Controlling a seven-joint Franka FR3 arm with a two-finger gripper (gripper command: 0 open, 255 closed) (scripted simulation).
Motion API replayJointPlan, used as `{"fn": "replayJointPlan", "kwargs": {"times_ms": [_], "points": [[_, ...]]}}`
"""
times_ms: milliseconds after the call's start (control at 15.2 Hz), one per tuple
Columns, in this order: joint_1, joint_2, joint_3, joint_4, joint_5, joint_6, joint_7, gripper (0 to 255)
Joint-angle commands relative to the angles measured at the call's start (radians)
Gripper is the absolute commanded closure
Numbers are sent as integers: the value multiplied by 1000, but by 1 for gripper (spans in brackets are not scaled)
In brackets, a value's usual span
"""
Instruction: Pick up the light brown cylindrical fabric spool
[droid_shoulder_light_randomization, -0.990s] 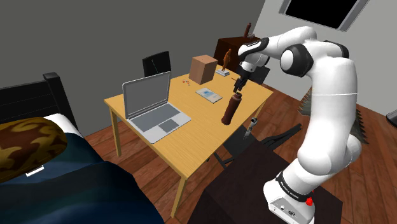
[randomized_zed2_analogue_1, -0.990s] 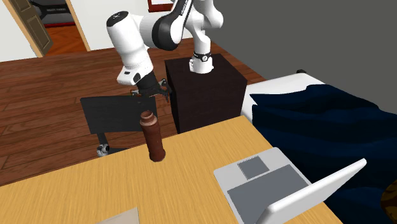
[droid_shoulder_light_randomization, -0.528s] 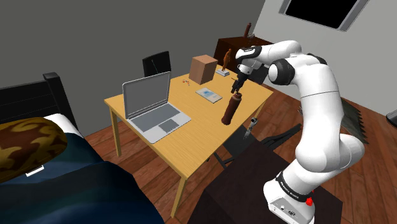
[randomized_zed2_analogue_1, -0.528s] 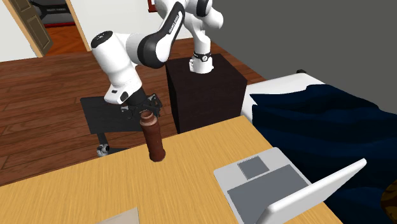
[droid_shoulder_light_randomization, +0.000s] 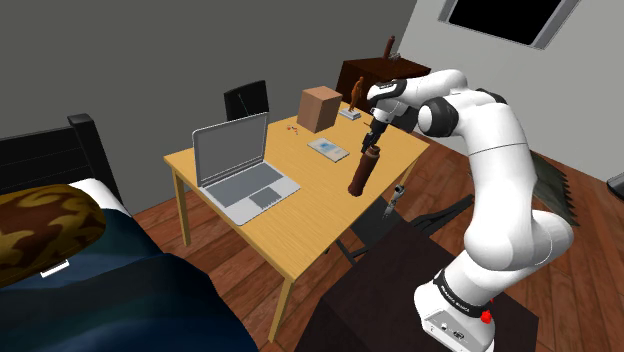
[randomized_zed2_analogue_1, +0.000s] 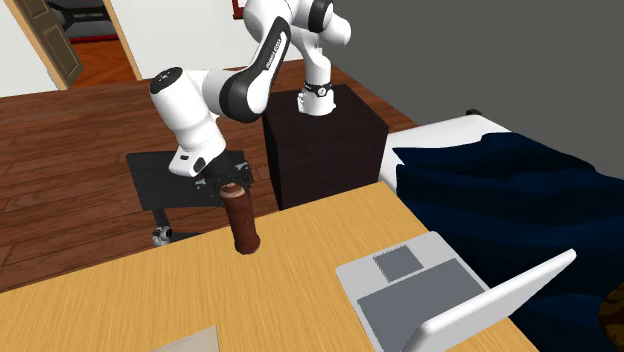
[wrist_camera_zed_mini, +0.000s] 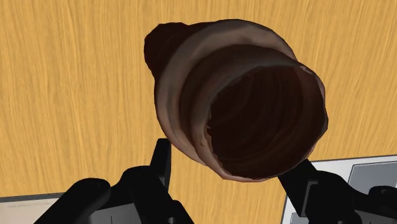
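Note:
A dark brown cylindrical spool (droid_shoulder_light_randomization: 362, 172) stands upright, slightly leaning, on the wooden table (droid_shoulder_light_randomization: 300, 215) near the edge closest to the stand. My black gripper (droid_shoulder_light_randomization: 372, 143) sits right on its top end, coming down from above. In the second exterior view the gripper (randomized_zed2_analogue_1: 232, 183) covers the top of the spool (randomized_zed2_analogue_1: 243, 222). The wrist view looks straight down the spool (wrist_camera_zed_mini: 235, 108), whose hollow top fills the space between the fingers (wrist_camera_zed_mini: 160, 159). Both fingers are still open around its top. The spool's base still rests on the table.
An open grey laptop (droid_shoulder_light_randomization: 240, 165) sits mid-table, with a brown box (droid_shoulder_light_randomization: 320, 107) and a flat book (droid_shoulder_light_randomization: 328, 149) at the far end. A black chair (randomized_zed2_analogue_1: 170, 180) stands beside the table near the spool. A bed with dark bedding (randomized_zed2_analogue_1: 500, 180) lies past the laptop.
The arm swung in and lowered, bringing the gripper down over the spool's top. The fingers stayed open. The spool stays in place.

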Motion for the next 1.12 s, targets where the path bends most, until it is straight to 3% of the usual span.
{"fn": "replayJointPlan", "kwargs": {"times_ms": [0,528,1056], "points": [[0,3,1,2,0,0,0,255],[0,1,0,-1,0,2,0,255],[4,-53,-12,14,-16,-65,15,255]]}}
